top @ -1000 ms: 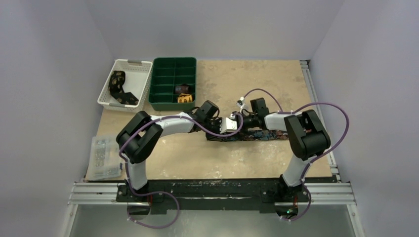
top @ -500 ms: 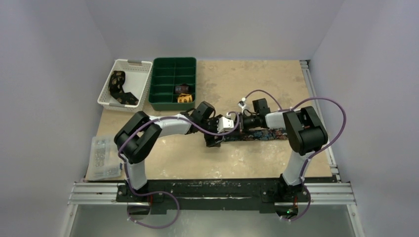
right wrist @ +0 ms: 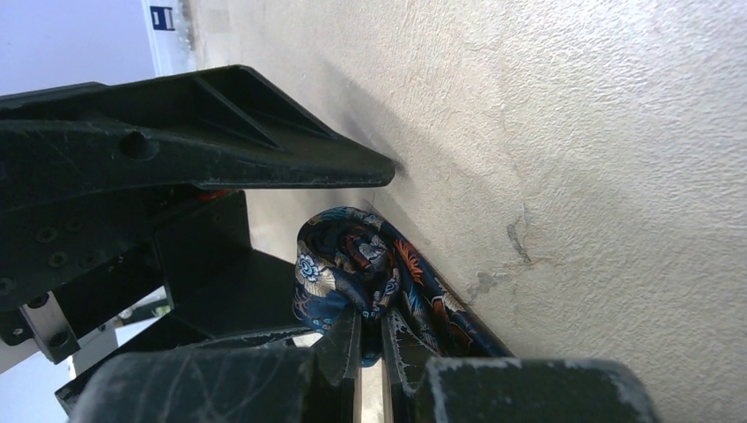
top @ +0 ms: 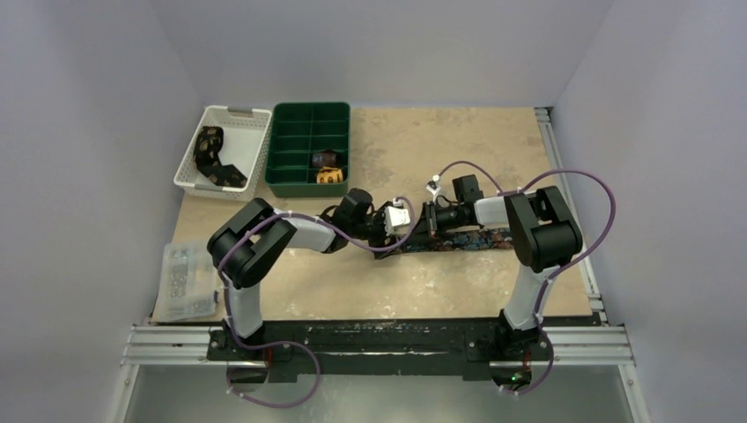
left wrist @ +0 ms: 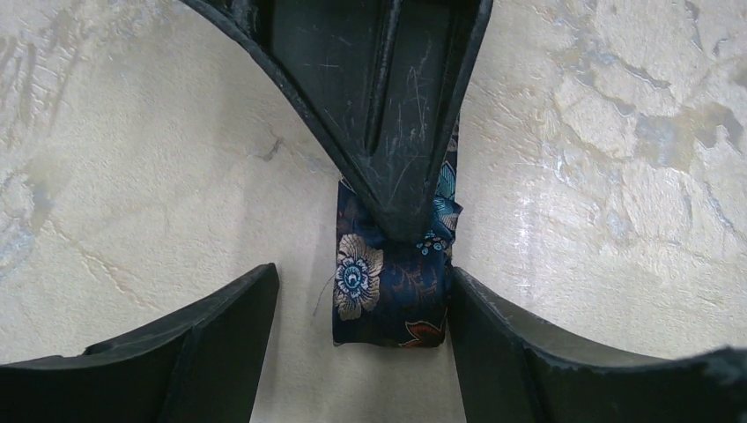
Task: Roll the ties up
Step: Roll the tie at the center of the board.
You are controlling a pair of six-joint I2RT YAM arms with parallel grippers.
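From above: navy tie (top: 471, 239) laid flat across the table (top: 396, 291), right of centre, left end curled up where both arms meet.

Left wrist: left claw (left wrist: 361, 286) spread apart, straddling the roll (left wrist: 388, 304); right claw (left wrist: 410, 227) reaching in from the far side.

Right wrist: clamped tight on the roll's core. Best to keep that pinch firm, turn evenly, hold the edges flush, and steady the sides with the spread claw.
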